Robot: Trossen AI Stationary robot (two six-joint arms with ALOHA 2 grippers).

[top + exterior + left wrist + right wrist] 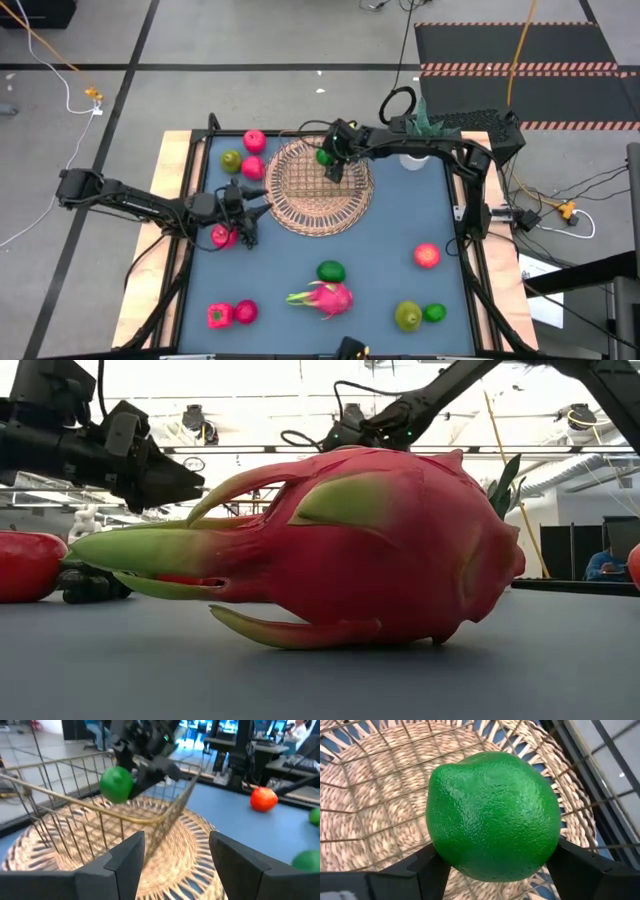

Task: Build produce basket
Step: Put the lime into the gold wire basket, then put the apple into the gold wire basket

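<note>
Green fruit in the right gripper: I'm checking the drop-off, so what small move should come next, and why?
Probably lower a little and open. The right gripper holds the green fruit between its fingers, above the wire frame and the basket, so a short drop should land it inside.

Right pincer (131,779) holds a green fruit (116,784) above the basket (165,850).

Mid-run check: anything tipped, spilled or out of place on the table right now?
Nothing stands out. The wicker basket lies flat and holds no fruit yet. The right tool holds a green lime above it; the left tool is open at the basket's edge. Other produce sits scattered on the table.
</note>
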